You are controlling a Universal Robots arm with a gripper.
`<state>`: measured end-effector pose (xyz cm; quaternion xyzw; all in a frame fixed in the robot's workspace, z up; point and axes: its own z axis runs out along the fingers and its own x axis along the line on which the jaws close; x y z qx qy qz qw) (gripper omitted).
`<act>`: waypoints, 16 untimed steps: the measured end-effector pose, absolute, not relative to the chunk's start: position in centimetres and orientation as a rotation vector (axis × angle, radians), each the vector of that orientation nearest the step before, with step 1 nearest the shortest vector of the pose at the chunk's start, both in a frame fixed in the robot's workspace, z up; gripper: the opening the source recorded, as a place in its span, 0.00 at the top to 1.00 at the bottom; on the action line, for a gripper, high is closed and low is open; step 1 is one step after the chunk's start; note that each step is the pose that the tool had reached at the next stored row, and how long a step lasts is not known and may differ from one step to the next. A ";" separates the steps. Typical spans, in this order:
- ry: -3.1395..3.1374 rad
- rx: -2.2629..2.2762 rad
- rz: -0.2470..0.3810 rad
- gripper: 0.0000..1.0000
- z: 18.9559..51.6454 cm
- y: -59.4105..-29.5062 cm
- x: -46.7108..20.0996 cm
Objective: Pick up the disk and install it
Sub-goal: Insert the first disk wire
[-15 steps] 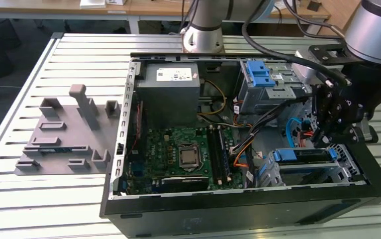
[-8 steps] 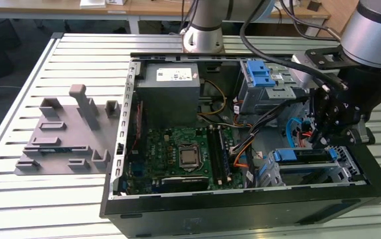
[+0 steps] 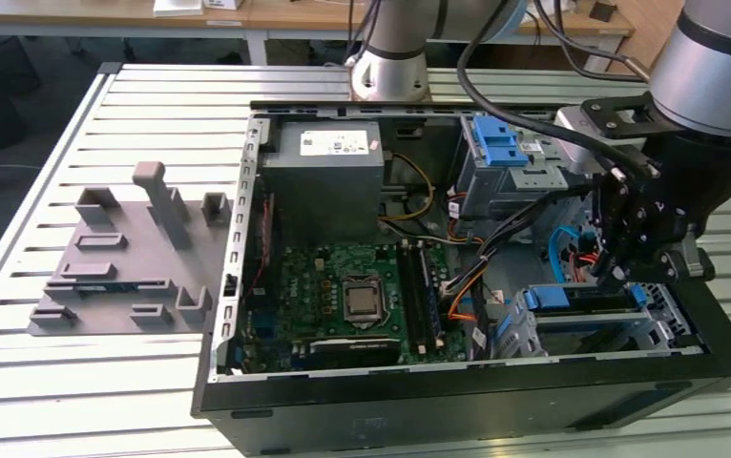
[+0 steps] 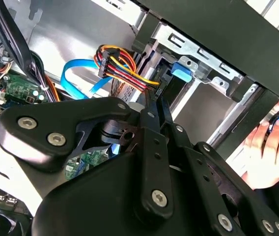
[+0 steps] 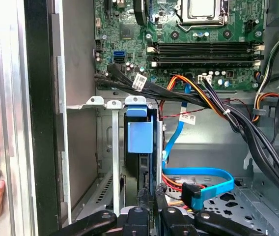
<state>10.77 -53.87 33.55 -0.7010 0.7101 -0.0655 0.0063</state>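
The gripper (image 3: 616,279) hangs over the drive cage (image 3: 595,324) at the exterior view's right, near corner of the open computer case (image 3: 468,401). The disk (image 5: 140,147) stands edge-on inside that cage, mostly hidden. The claw is clamped.

matt black metal claw (image 5: 149,194); glossy blue plastic disk rail (image 5: 139,135); bare grey metal cage (image 5: 107,147).
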 end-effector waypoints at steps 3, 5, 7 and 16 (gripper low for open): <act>2.219 -2.190 -0.206 0.84 33.5 -53.9 10.5; 2.218 -2.189 -0.206 0.84 33.4 -54.0 10.5; 2.218 -2.189 -0.206 0.84 33.4 -54.0 10.5; 2.218 -2.186 -0.202 0.84 33.3 -54.1 10.5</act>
